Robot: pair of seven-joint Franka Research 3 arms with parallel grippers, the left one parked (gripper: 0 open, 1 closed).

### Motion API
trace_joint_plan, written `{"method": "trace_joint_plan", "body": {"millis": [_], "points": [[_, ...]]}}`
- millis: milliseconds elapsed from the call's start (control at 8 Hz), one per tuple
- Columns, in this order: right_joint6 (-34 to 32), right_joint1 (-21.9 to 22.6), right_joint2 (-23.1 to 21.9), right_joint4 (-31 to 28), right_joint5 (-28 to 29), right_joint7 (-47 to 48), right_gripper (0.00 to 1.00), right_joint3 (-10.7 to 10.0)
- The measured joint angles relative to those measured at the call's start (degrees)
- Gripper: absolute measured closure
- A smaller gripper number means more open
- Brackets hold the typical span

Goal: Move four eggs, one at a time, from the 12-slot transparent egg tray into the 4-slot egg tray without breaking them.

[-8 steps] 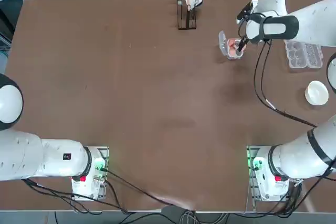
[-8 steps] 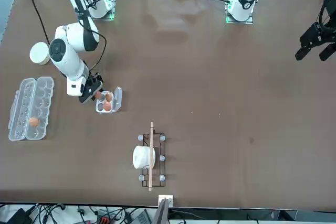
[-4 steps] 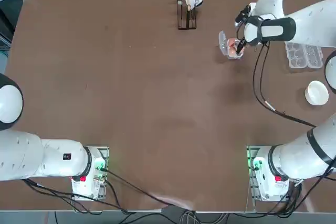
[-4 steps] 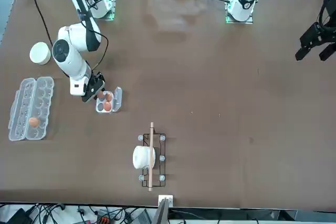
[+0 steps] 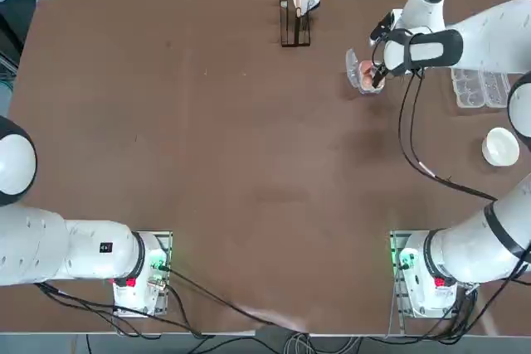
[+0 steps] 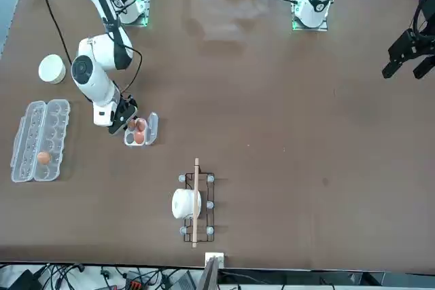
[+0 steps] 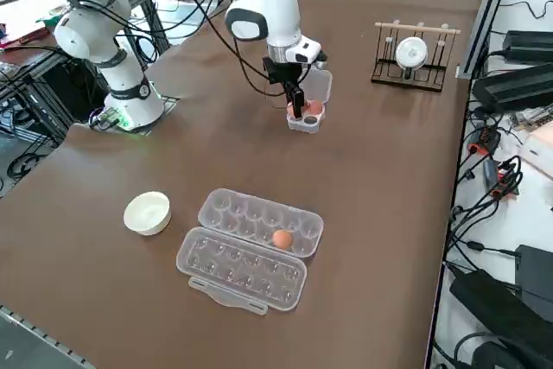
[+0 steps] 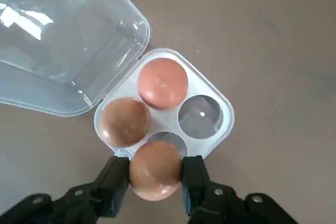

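Tray lid [image 8: 58, 40] partly out of frame

Orange-brown eggs [image 8: 155, 169] in a clear, grey-tinged 4-slot egg tray [image 8: 221, 129]; black right gripper [image 8: 156, 178] on a white arm; transparent 12-slot egg tray [image 7: 251, 248]; white bowl [image 7: 147, 212]; plain dark brown table [image 5: 232, 163].

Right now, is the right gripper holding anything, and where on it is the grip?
Yes. The right gripper holds an orange-brown egg, one finger on each opposite side of its shell, just above the 4-slot egg tray, which already has two eggs.
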Motion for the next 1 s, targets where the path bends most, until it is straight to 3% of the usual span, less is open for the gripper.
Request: {"method": "trace_joint_plan", "body": {"millis": [125,375,500,875,1000], "points": [[0.03,0.0,0.13,0.04,0.0,0.0,0.41,-0.02],[0.04,0.0,0.38,0.48,0.0,0.0,0.09,-0.06],[0.04,0.0,0.33,0.9,0.0,-0.01,0.0,-0.08],[-4.87,-0.8,-2.65,2.46,0.0,-1.21,0.0,-1.27],[-7.48,-3.03,-4.24,3.3,0.0,-5.45,0.0,-1.61]]}}
